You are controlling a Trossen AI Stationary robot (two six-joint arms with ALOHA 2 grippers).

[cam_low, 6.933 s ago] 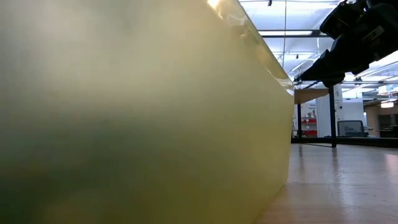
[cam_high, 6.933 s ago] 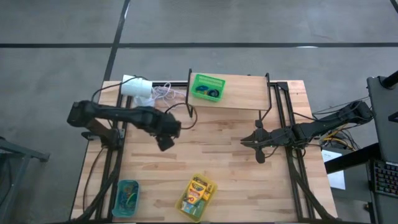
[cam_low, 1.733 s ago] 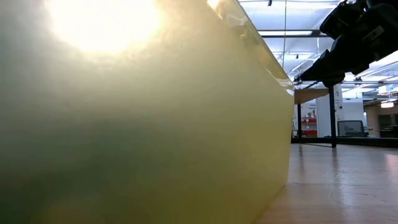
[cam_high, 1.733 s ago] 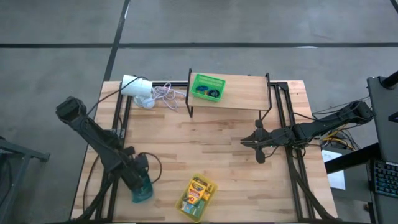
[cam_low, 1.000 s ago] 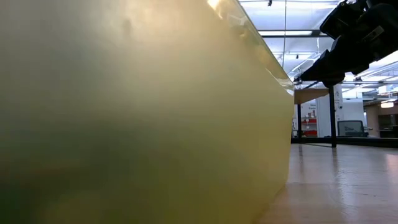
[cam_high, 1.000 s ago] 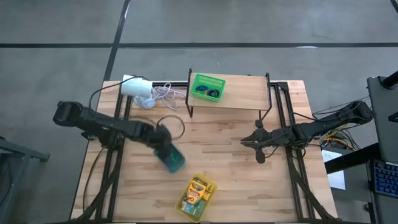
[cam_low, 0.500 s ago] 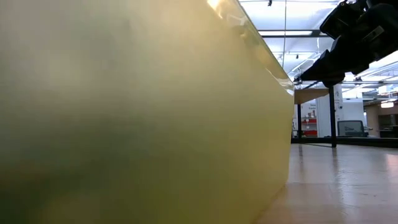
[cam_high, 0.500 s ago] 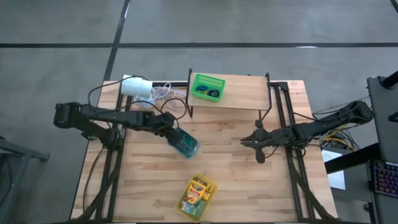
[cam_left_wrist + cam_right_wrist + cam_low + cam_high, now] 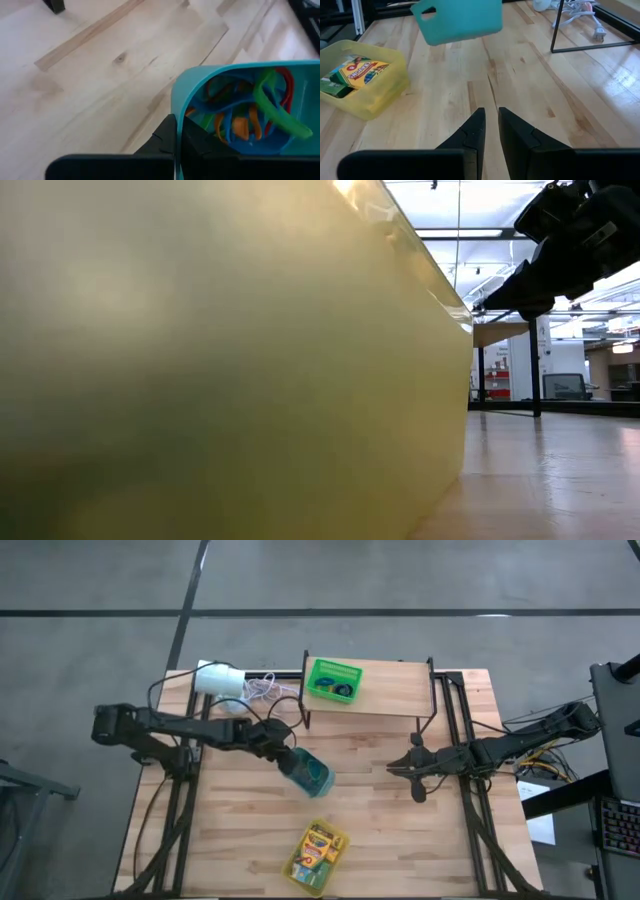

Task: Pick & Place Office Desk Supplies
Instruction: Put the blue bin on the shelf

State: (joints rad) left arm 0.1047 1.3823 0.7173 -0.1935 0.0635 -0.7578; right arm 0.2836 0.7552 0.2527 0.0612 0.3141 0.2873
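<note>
1. The teal bin (image 9: 308, 775) is now hanging over the middle of the table (image 9: 380, 810), having travelled from the near-left corner, where it sat a few seconds back, and a little farther toward the centre than half a second ago.
2. The left gripper (image 9: 283, 757) is clamping its fingers (image 9: 167, 137) tight on the teal bin's rim, the thin wall pinched between them, and is carrying it clear of the wood.
3. Inside the bin, the rubber-band loops (image 9: 250, 110) are lying tangled: blue, orange, green and red ones are showing in the left wrist view.
4. The right gripper (image 9: 415, 772) is waiting over the right side of the table, its fingers (image 9: 475, 131) standing a narrow slit apart and holding nothing.
5. The yellow tray (image 9: 316, 858) is sitting near the front edge, with crayon boxes (image 9: 355, 70) lying in it; the teal bin is hanging beyond it, well apart.
6. The green basket (image 9: 334, 681) is resting on the raised wooden shelf (image 9: 400, 700) at the back, dark loops inside it.
7. The white cylinder (image 9: 220, 679) and its cord (image 9: 262, 690) are lying at the back left, beside the shelf.
8. In the low view, the yellow tray's wall is filling most of the picture.
</note>
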